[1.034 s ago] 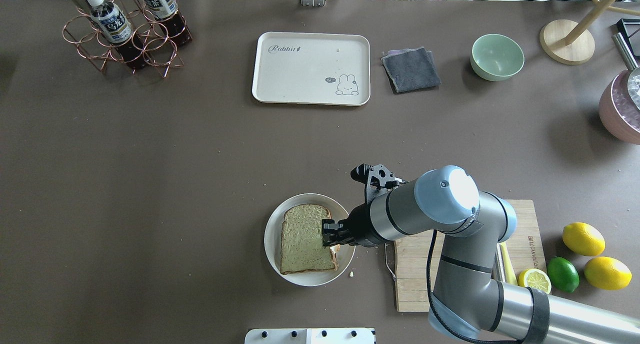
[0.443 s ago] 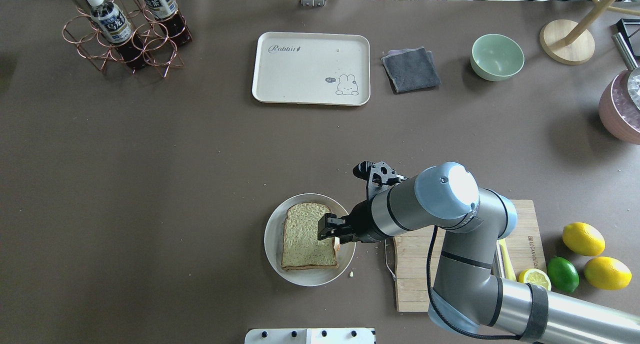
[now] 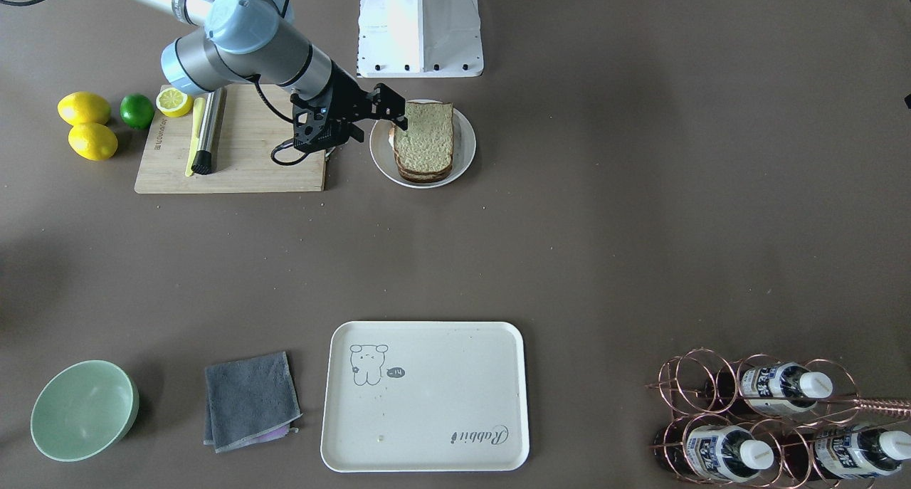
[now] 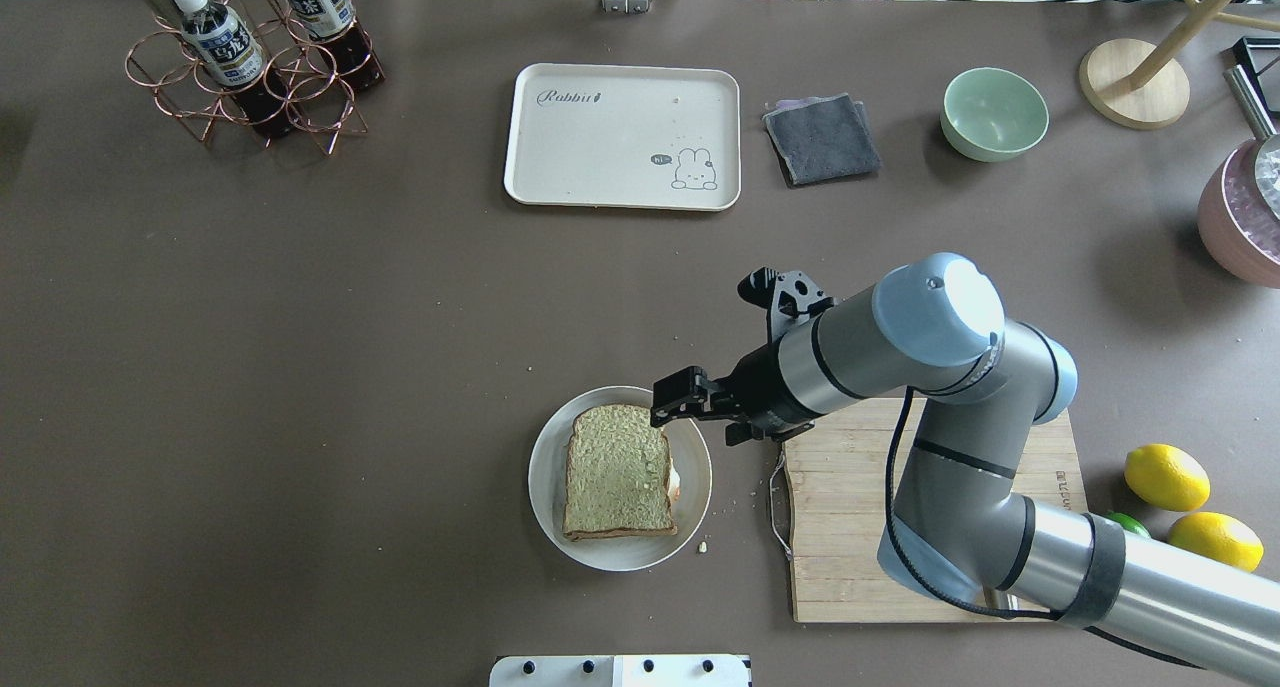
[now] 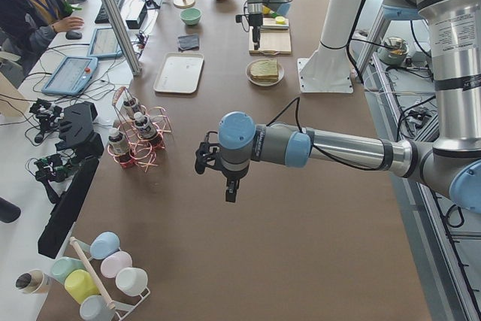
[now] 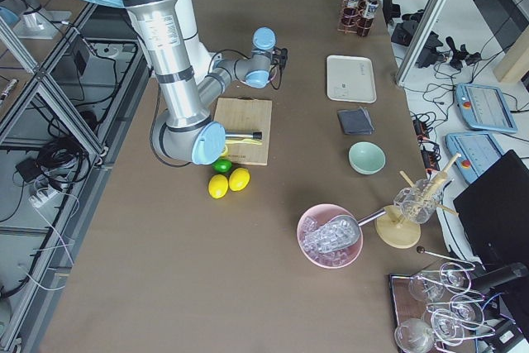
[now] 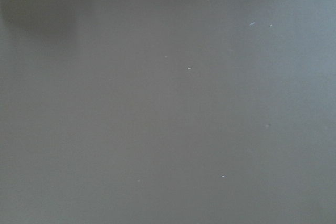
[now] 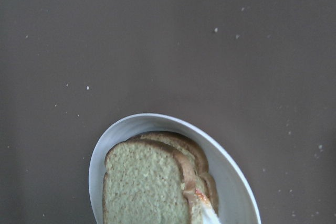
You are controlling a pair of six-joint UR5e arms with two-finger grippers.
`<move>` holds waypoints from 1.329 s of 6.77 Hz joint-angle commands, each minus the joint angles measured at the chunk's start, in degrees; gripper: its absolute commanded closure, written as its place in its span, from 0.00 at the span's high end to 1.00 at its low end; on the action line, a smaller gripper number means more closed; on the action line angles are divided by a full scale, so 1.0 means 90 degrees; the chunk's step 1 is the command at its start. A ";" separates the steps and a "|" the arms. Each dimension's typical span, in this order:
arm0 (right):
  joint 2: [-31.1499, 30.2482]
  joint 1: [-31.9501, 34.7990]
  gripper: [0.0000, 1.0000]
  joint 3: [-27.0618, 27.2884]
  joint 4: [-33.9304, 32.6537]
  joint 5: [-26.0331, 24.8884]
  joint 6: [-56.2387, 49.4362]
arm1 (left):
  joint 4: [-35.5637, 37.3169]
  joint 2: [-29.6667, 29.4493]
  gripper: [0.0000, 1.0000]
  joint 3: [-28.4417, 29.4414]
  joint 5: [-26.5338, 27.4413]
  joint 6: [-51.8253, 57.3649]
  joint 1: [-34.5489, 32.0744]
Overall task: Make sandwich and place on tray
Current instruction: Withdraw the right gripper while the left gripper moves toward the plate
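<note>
The sandwich (image 4: 617, 472) lies on a round white plate (image 4: 545, 487) on the desk, well apart from the tray (image 4: 620, 137); two pale greenish-tan, brown-crusted slices, white egg peeping out one side; the right hand (image 4: 668, 399) hovers at its corner, spread wide, empty; the left hand (image 5: 201, 162) hovers empty over bare desk, whether open or closed I cannot tell.

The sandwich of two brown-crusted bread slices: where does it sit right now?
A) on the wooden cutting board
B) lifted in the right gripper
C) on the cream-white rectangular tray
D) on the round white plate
D: the sandwich lies flat on the round white plate, far from the cream-white rectangular tray, and the right gripper over the plate's rim holds nothing.
</note>
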 commanded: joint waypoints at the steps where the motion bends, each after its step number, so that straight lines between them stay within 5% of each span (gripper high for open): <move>1: -0.0613 0.1483 1.00 0.0028 -0.0197 0.1250 -0.1215 | -0.0662 -0.0593 0.98 -0.0353 -0.0048 -0.2343 0.1236; 2: -0.1168 0.2138 1.00 0.0018 -0.0322 0.1613 -0.2199 | -0.0946 -0.0992 0.98 -0.0461 0.0039 -0.3602 0.1977; 5: -0.2255 0.3323 1.00 0.0018 -0.1394 0.1694 -0.5188 | -0.1389 -0.2815 0.97 -0.0249 0.1810 -0.6760 0.4748; 7: -0.2735 0.3909 1.00 -0.0040 -0.2058 0.1705 -0.6742 | -0.1417 -0.3601 0.96 0.0366 0.2926 -0.7091 0.6060; 9: -0.2961 0.4447 1.00 0.0008 -0.2616 0.1705 -0.7791 | -0.1660 -0.4158 0.86 0.0961 0.3097 -0.7480 0.6494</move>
